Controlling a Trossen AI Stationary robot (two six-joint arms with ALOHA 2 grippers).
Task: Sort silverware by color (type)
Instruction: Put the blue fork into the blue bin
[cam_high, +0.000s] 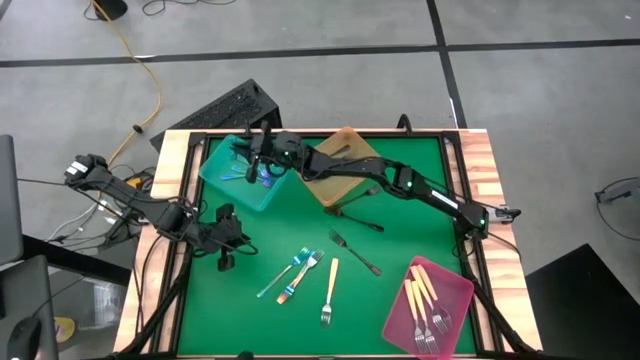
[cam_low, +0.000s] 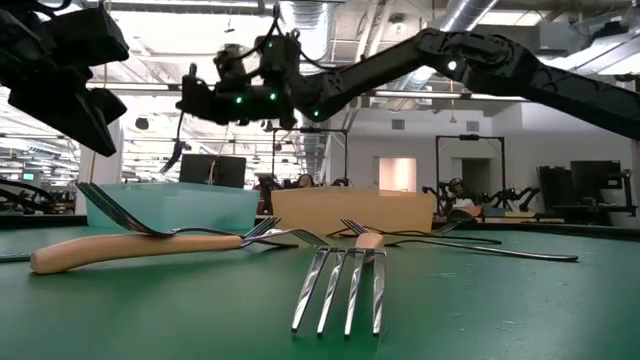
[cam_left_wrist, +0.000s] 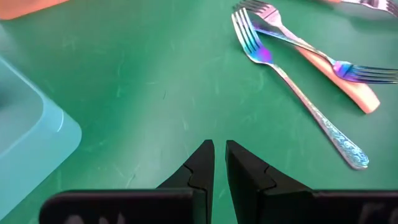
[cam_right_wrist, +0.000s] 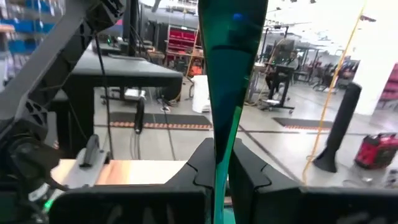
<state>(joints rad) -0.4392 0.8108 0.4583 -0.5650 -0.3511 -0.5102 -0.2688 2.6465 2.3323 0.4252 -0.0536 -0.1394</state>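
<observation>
My right gripper (cam_high: 252, 150) reaches across the table from the right and hangs over the teal tray (cam_high: 240, 185) at the far left, shut on an iridescent blue-teal utensil (cam_right_wrist: 227, 74). Other iridescent pieces (cam_high: 265, 172) lie in that tray. My left gripper (cam_high: 226, 247) is shut above the green mat near the left edge, with nothing between its fingers (cam_left_wrist: 203, 163). On the mat lie an iridescent fork (cam_left_wrist: 292, 87), a cream-handled fork (cam_high: 328, 290) and a dark grey fork (cam_high: 355, 252). My right gripper pinches the iridescent utensil (cam_right_wrist: 219, 155) between its two fingers; which part of it the fingers have cannot be told. The fingers lie about level, coming from the table's right. The utensil (cam_low: 183, 125) stands roughly upright across them, lifted clear above the teal tray.
An amber tray (cam_high: 345, 150) stands beside the teal one at the far middle, under my right arm. A pink tray (cam_high: 455, 300) with several cream-handled forks sits at the near right. A second cream-handled piece (cam_high: 292, 288) crosses the iridescent fork mid-table.
</observation>
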